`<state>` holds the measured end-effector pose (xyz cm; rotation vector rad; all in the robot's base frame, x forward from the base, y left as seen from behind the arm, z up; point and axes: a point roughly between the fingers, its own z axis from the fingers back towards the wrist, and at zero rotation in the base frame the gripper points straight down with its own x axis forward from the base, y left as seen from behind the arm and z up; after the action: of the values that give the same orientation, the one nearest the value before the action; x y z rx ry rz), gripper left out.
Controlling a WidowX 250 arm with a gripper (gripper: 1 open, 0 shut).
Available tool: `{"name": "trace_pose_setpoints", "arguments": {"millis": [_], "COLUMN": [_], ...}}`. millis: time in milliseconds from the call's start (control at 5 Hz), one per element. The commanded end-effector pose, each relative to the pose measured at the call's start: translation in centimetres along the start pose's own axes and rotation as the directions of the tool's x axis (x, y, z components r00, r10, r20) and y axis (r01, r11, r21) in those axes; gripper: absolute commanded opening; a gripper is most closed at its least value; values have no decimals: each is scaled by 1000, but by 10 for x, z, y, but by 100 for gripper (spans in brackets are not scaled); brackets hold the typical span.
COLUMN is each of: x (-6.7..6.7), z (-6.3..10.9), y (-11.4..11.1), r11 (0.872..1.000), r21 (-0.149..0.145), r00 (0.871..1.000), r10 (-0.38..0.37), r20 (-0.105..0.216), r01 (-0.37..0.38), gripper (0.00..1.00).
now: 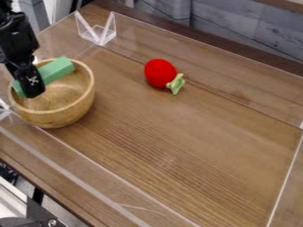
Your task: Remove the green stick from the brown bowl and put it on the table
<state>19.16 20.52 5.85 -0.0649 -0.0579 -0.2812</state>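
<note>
The green stick (57, 68) hangs tilted just above the brown bowl (59, 104) at the left of the table. My black gripper (28, 85) points down and is shut on the stick's left end. The stick's right end pokes out over the bowl's back rim. The bowl's inside looks bare below it.
A red round fruit with a green stem (161, 73) lies on the wooden table (178, 151) right of the bowl. A clear plastic holder (97, 32) stands at the back. Clear walls edge the table.
</note>
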Motion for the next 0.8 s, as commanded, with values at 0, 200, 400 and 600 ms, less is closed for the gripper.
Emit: {"name": "trace_pose_setpoints", "arguments": {"millis": [0, 200, 400, 600], "x": [2, 8, 11, 15], "z": [16, 16, 11, 23], "y": [10, 9, 5, 10], "r11": [998, 998, 997, 998], "r21": [60, 60, 61, 69], "r00": [999, 999, 999, 999], "r10": [26, 31, 46, 7], "r20": [28, 27, 27, 37], "r01": [-27, -33, -48, -9], "gripper": [0, 0, 0, 0]}}
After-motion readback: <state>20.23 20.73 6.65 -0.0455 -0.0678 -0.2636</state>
